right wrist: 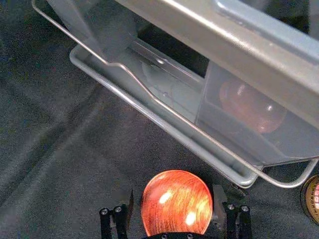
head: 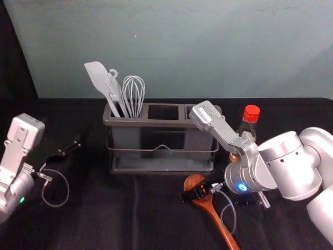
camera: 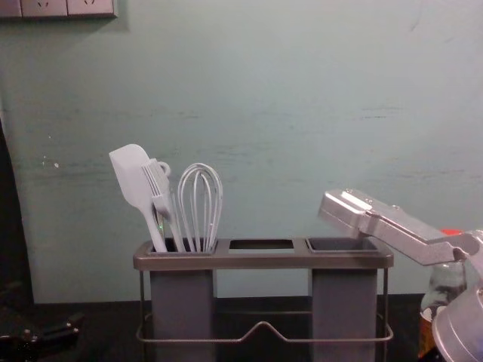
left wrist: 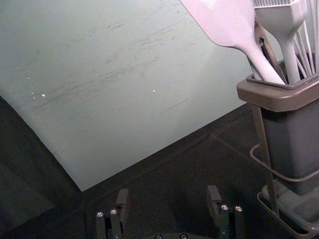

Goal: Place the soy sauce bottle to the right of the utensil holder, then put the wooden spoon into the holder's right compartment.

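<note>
R gripper (head: 193,193) is down at the wooden spoon (head: 210,209), in front of the holder's R part; its jaws are released, apart w/ the spoon's round bowl btwn them in the R wrist view, a gap showing on one side; can't tell if the other side touches. Spoon lies on the dark cloth (head: 99,219), bowl end twd the utensil holder (head: 156,123), handle running away from it & off to the R. Soy sauce bottle (head: 250,117), red cap on, stands upright to the R of the holder, partly hidden behind the R arm (head: 289,151); can't tell the exact gap btwn bottle & holder. The arm's upper part also hides some of the holder's R compartment (camera: 343,244) in the head view. Holder's L compartment has a white spatula (head: 99,78), a brush (camera: 158,188) & a whisk (head: 133,94), heads up. L gripper (head: 76,143) is idle, L of the holder, jaws released, standing wide apart. Wall sockets (camera: 68,7) show at top L in the chest view.
</note>
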`<state>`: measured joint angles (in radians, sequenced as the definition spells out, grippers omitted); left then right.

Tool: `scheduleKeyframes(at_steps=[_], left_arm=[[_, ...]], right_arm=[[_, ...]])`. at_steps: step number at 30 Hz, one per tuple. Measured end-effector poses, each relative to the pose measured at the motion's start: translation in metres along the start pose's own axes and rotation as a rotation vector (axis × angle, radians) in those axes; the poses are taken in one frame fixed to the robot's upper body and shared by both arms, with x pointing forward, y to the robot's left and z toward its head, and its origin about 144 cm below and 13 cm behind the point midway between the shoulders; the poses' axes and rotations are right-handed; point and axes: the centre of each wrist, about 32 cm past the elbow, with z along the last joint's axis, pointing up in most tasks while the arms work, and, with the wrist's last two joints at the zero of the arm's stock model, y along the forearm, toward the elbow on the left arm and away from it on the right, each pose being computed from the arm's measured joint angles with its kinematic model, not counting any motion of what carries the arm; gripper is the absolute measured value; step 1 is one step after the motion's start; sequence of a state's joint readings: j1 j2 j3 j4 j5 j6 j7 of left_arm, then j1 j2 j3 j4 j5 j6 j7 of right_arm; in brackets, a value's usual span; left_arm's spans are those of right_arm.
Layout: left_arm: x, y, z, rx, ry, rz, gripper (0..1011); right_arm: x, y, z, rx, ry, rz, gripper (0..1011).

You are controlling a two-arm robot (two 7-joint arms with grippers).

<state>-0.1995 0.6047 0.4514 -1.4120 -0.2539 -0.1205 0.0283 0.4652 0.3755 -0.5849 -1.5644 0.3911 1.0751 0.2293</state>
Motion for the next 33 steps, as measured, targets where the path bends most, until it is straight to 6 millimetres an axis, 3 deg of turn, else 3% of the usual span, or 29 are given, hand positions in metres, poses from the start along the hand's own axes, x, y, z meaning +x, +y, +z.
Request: scheduleKeyframes(at_steps=[33], left_arm=[[0.0000, 0.0000, 0.0000, 0.000, 0.000, 0.000, 1012]], right_arm=[[0.0024, 0.0061, -0.0048, -0.001, 0.005, -0.003, 1003]])
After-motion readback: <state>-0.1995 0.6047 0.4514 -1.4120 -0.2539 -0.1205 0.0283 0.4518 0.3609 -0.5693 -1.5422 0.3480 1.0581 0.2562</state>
